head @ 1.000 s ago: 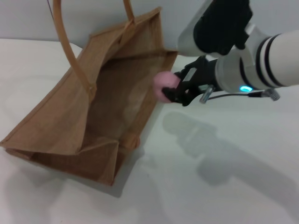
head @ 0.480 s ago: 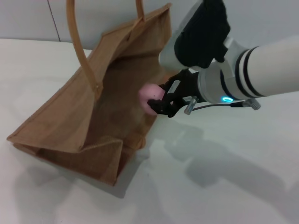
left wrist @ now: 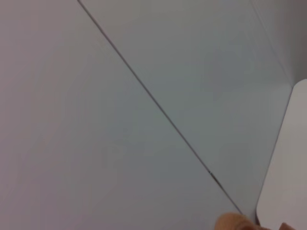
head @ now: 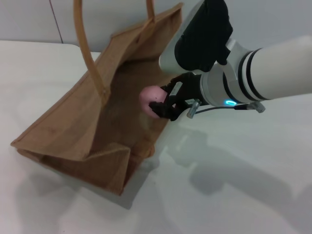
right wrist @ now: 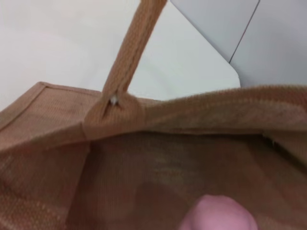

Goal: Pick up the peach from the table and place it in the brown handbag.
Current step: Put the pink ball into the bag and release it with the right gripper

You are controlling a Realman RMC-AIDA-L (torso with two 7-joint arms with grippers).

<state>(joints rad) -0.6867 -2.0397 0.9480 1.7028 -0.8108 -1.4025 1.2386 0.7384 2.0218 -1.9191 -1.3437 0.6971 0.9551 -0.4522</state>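
One peach (head: 149,97) is held clamped between the black fingers of the right gripper (head: 161,103), just inside the open mouth of the brown handbag (head: 73,126), above its interior. The handbag lies tilted on the table (head: 234,195). No brand, label or writing can be read. The left gripper is not seen.

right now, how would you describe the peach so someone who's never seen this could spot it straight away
Start at the big brown handbag lying open on the white table. Over its open mouth, by the wall nearest the robot's right arm, the black right end effector is shut on the peach. It is the only small, smooth, round pink thing there, against coarse tan weave.
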